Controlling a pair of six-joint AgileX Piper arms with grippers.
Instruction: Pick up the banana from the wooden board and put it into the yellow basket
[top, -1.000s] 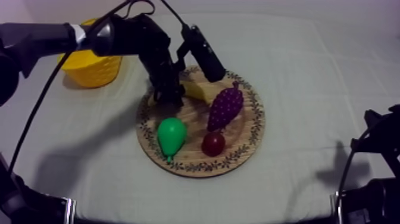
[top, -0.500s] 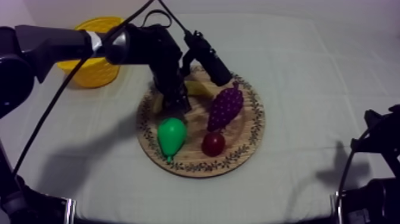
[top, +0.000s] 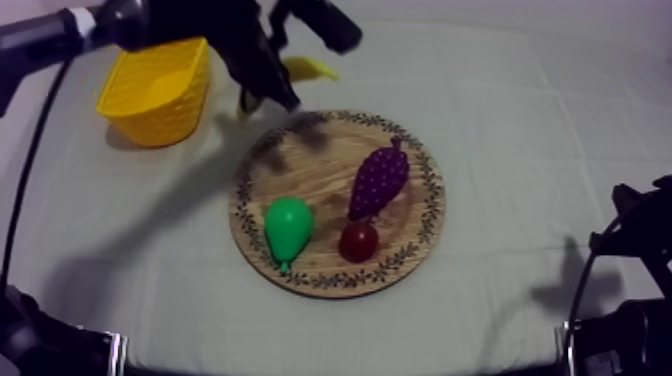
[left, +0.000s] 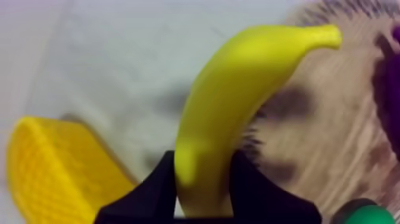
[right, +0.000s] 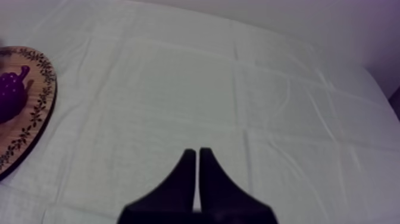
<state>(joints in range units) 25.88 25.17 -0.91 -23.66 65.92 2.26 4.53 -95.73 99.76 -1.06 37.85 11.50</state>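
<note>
Left gripper (left: 203, 159) clamped on banana (left: 238, 89) near one end; probably light, stiff and smooth-skinned, may swivel, so mid-body hold likely steadier.

Cloth-covered table (top: 520, 130), wooden board (top: 312, 165), yellow basket (top: 165, 125)

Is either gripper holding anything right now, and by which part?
The left gripper holds the curved yellow toy banana near one end; the rest sticks out beyond it. The right gripper is shut on nothing.
</note>
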